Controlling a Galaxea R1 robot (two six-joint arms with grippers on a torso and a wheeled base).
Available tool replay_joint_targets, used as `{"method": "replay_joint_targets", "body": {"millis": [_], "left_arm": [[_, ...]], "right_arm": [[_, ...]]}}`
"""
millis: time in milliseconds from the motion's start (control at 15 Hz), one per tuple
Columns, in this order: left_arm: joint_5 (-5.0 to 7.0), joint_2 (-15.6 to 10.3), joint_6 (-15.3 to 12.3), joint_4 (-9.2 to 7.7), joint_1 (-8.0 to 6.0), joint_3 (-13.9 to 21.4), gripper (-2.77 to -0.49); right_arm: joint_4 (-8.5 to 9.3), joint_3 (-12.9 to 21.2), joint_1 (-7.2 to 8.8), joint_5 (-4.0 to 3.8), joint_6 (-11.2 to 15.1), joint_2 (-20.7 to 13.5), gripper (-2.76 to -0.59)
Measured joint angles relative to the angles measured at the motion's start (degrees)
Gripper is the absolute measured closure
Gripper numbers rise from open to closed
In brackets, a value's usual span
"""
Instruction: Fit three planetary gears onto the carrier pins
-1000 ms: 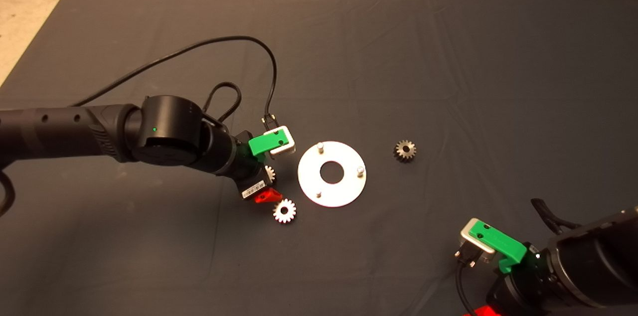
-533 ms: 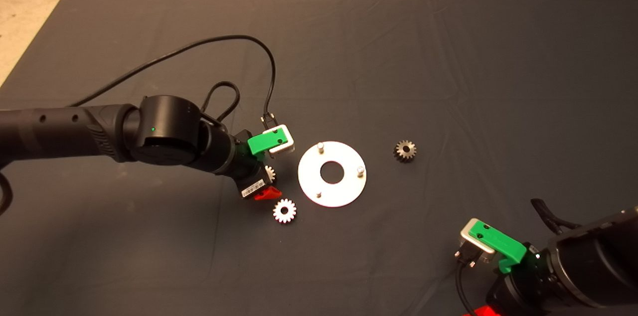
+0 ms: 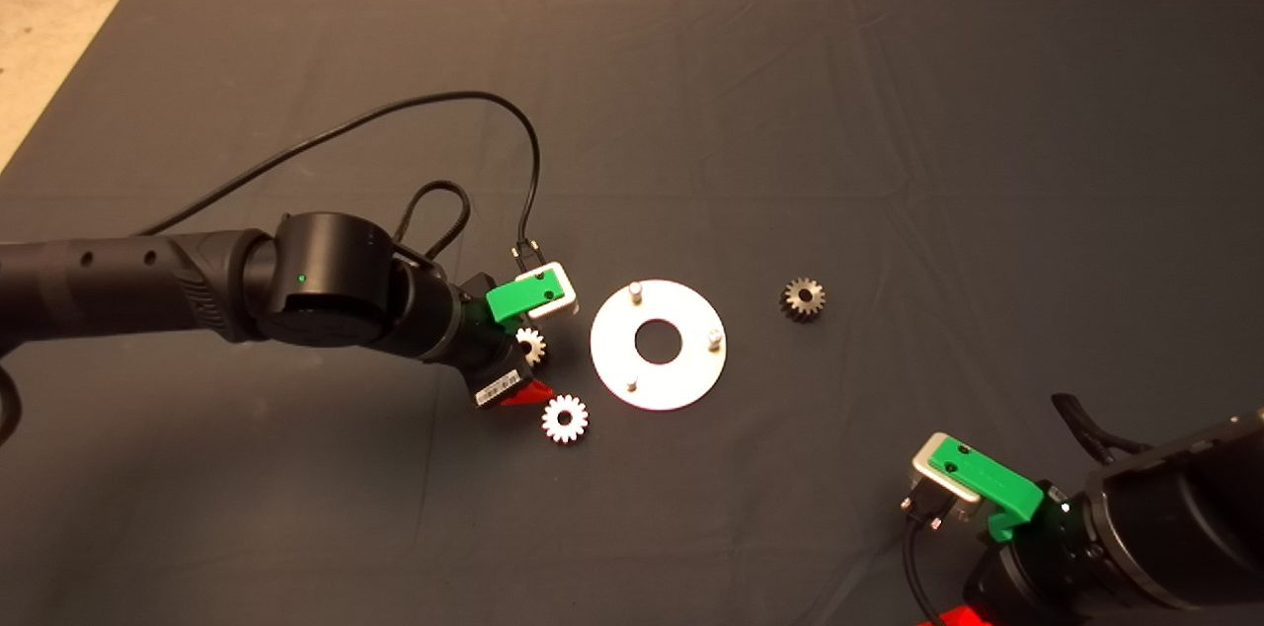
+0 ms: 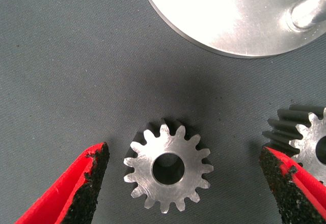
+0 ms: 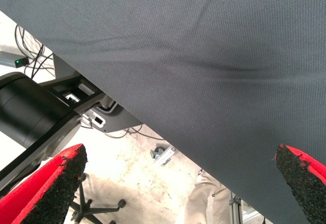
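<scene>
The round silver plate (image 3: 691,371) lies mid-mat with three bare carrier pins (image 3: 635,290), (image 3: 714,338), (image 3: 632,385). My left gripper (image 4: 183,155) is open, low over the mat just left of the plate. Its fingers (image 4: 84,186) stand either side of one silvery planetary gear (image 4: 168,167), apart from it. That gear (image 3: 530,346) lies flat. A second silvery gear (image 3: 565,418) lies close by, beside the other finger (image 4: 293,183) in the left wrist view (image 4: 311,142). A dark gear (image 3: 803,298) lies right of the plate. My right gripper (image 5: 178,178) is open and parked at the lower right.
A black cable (image 3: 395,113) loops from the left wrist over the mat behind the arm. The plate's rim (image 4: 214,43) and one pin (image 4: 308,12) show in the left wrist view. The right wrist view looks past the mat's edge at the floor and a person's leg (image 5: 209,203).
My left gripper has shifted slightly down and left over the gear, which now shows more fully in the head view. Gears, plate and right arm have not moved.
</scene>
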Motion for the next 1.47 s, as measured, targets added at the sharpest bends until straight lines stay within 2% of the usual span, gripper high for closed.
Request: {"method": "replay_joint_targets", "body": {"millis": [133, 667, 800, 933, 1067, 1200, 1467], "left_arm": [[-0.91, -0.5, 0.1, 0.00, 0.00, 0.0, -2.08], [-1.04, -1.1, 0.5, 0.02, 0.00, 0.0, -1.69], [-1.12, -1.1, 0.6, 0.02, 0.01, 0.0, -1.66], [-1.90, -1.1, 1.0, 0.41, 0.79, 0.0, -1.66], [-1.90, -1.1, 1.2, 2.21, 2.24, 0.0, -1.63], [-1.93, -1.1, 1.2, 2.38, 2.22, 0.0, -1.53], [-2.76, -1.1, 1.2, 2.43, 2.22, 0.0, -1.49]], "right_arm": [[0.00, 0.0, 0.00, 0.04, 0.0, 0.0, -2.75], [0.14, 0.0, 0.00, 0.06, 0.0, 0.0, -2.75], [0.18, 0.0, 0.00, 0.06, 0.0, 0.0, -2.75], [0.21, 0.0, 0.00, 0.09, 0.0, 0.0, -2.75], [0.22, 0.0, 0.01, 0.07, 0.0, 0.0, -2.75], [0.22, 0.0, 0.02, 0.15, 0.0, 0.0, -2.75], [0.22, 0.0, 0.02, 0.15, 0.0, 0.0, -2.75]]}}
